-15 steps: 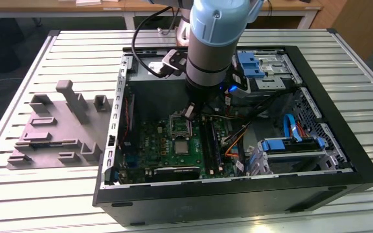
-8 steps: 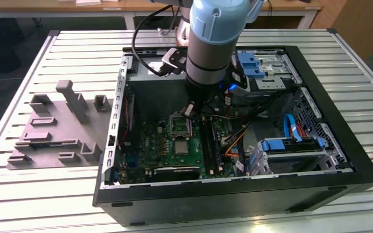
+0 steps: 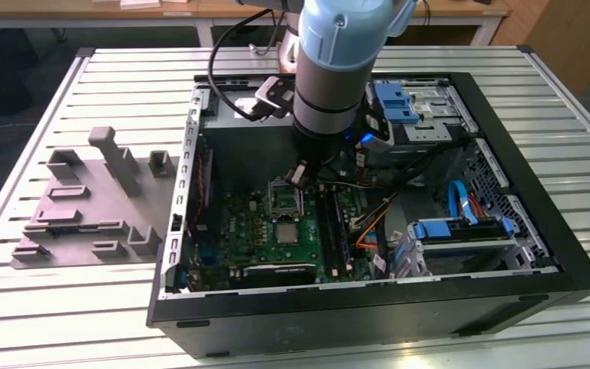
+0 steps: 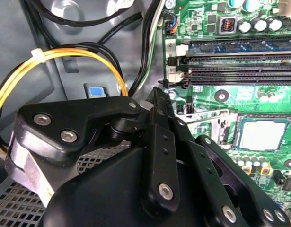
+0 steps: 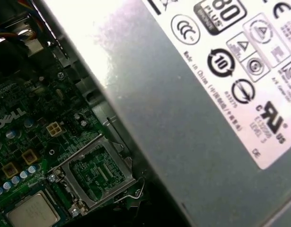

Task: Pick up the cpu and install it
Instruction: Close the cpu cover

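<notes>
The cpu (image 3: 288,233) lies flat in its socket on the green motherboard (image 3: 243,231), its silvery top facing up; it also appears in both wrist views (image 4: 262,135) (image 5: 34,213). The socket's metal-framed lid (image 3: 285,198) (image 5: 95,172) stands open beside it. My gripper (image 3: 300,175) hangs inside the computer case, just above that lid and a short way from the cpu. In the second wrist view its black linkages converge to a narrow tip (image 4: 157,94) with nothing between them. The gripper is apart from the cpu.
A large grey box with a white label (image 5: 192,109) stands close beside the socket. Memory slots (image 4: 240,61), yellow and black cables (image 4: 65,56) and blue-latched drive bays (image 3: 459,227) crowd the case. A grey fixture plate (image 3: 80,207) lies on the table at the exterior view's left.
</notes>
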